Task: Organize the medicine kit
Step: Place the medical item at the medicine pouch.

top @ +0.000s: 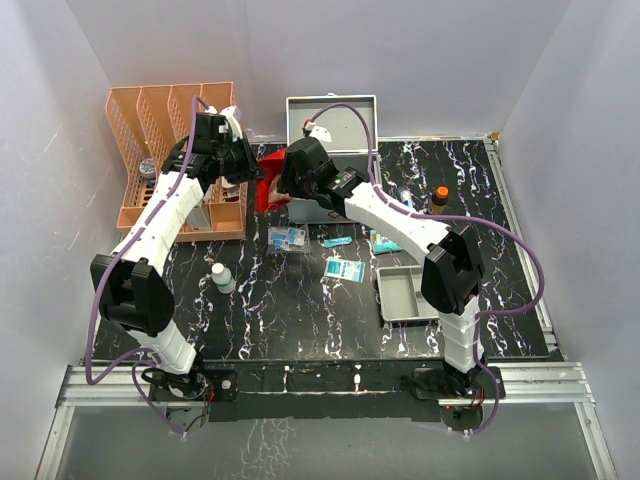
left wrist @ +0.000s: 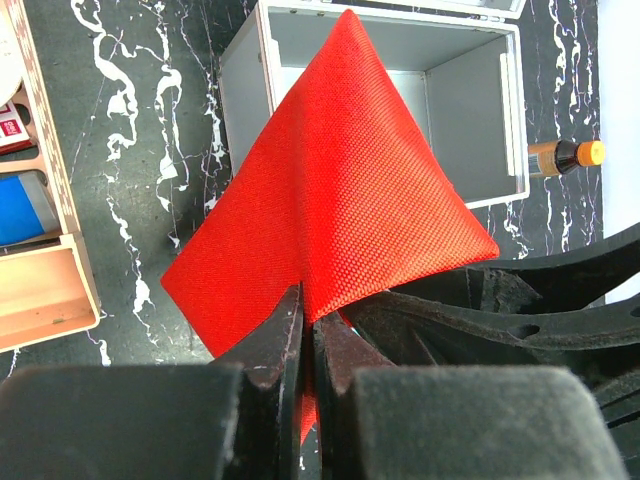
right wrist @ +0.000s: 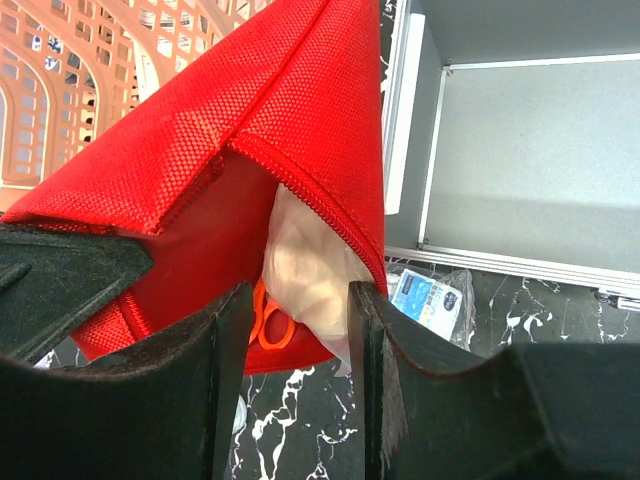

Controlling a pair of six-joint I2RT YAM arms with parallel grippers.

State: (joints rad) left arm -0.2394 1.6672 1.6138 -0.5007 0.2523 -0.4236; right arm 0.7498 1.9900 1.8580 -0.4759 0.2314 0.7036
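Top view: the open medicine kit point(top: 345, 130) stands at the table's far edge, 2 arms meeting at a red pouch point(top: 268, 188) before it; left wrist: left gripper point(left wrist: 308, 325) pinches the pouch fabric; right wrist: right gripper point(right wrist: 300, 310) spread at the pouch's mouth; probably packing the pouch; next it needs lowering into the kit.

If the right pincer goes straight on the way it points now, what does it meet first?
Probably the pale crumpled item showing in the open mouth of the red pouch, directly ahead of the right pincer; depth is unclear.
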